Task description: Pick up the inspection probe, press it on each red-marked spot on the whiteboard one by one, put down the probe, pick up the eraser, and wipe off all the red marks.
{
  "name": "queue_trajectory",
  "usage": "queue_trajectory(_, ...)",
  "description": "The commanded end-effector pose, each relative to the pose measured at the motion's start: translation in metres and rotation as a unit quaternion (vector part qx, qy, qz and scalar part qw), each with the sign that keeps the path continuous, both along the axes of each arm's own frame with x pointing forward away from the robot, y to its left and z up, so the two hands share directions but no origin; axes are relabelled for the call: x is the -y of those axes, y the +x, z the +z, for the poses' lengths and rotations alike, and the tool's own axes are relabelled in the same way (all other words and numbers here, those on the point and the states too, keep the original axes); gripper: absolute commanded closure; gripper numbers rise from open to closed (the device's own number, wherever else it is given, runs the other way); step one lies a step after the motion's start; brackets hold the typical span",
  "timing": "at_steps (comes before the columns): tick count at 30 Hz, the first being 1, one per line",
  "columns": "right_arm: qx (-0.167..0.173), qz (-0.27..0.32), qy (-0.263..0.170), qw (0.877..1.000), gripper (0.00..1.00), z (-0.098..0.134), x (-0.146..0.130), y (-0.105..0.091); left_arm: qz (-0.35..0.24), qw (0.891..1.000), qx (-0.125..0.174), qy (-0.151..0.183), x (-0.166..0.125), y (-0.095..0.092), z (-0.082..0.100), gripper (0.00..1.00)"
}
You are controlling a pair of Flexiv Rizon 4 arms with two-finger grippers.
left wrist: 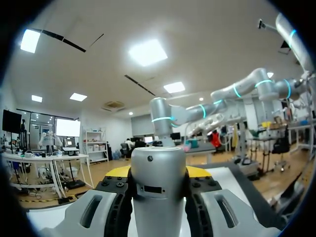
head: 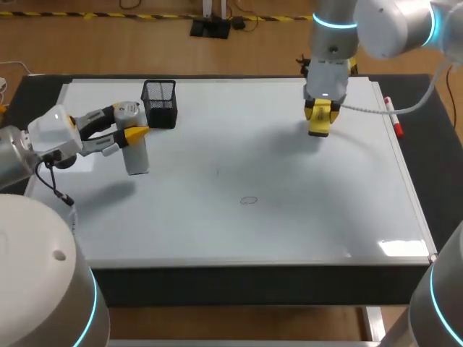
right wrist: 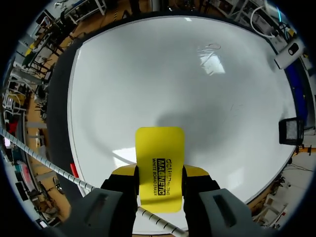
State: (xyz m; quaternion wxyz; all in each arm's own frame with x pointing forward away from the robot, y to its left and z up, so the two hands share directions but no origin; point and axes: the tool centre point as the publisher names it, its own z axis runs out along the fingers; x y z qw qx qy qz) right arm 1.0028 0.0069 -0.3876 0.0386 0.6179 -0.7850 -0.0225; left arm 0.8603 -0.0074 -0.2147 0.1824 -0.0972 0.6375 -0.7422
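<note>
**Q:** Why is the probe held off to one side?

**A:** My left claw (head: 129, 123) is closed on the probe (head: 137, 155), a grey cylinder, gripping it from two sides near its upper end. The probe hangs roughly upright over the far left part of the whiteboard (head: 289, 217), just beside the black mesh cup (head: 160, 103). I judge this a parked position, since it leaves the middle of the board free for my other arm. I cannot tell whether the probe's lower end touches the board.

**Q:** And the eraser?

**A:** My right claw (right wrist: 160, 173) grips the yellow eraser (right wrist: 159, 148) by its two sides. The eraser sticks out past the fingertips toward the board, with its printed face turned to the wrist camera. It is at the far right of the board and appears to sit above it rather than on it, with a soft shadow ahead of it. Holding it by the sides leaves the wiping face free.

**Q:** What does the surface show?

**A:** I can make out no red mark. One faint grey ring (head: 248, 200) sits near the middle, toward the near edge. A marker with a red cap (head: 394, 119) lies along the board's right edge. Ceiling lights leave a bright patch (head: 401, 248) at the near right corner. The board covers most of the dark worktop (head: 438, 166).
</note>
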Motion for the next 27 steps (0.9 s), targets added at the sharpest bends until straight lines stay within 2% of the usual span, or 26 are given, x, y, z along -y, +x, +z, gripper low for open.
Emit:
queue_trajectory(1,0.015,0.009,-0.008,1.0,1.0,0.007,-0.023,-0.021,0.0,1.0,0.0,0.0,0.0,0.0,0.001,1.0)
queue_trajectory(15,0.03,0.044,0.002,0.999,1.0,0.014,-0.107,-0.096,0.0,1.0,0.0,0.0,0.0,0.0,0.001,1.0)
queue_trajectory(22,0.063,0.061,-0.009,0.996,1.0,0.019,-0.153,-0.136,0.0,1.0,0.0,0.0,0.0,0.0,0.001,1.0)
queue_trajectory(27,0.055,0.077,0.008,0.995,1.0,0.011,-0.18,-0.159,0.0,1.0,0.0,0.0,0.0,0.0,0.001,1.0)
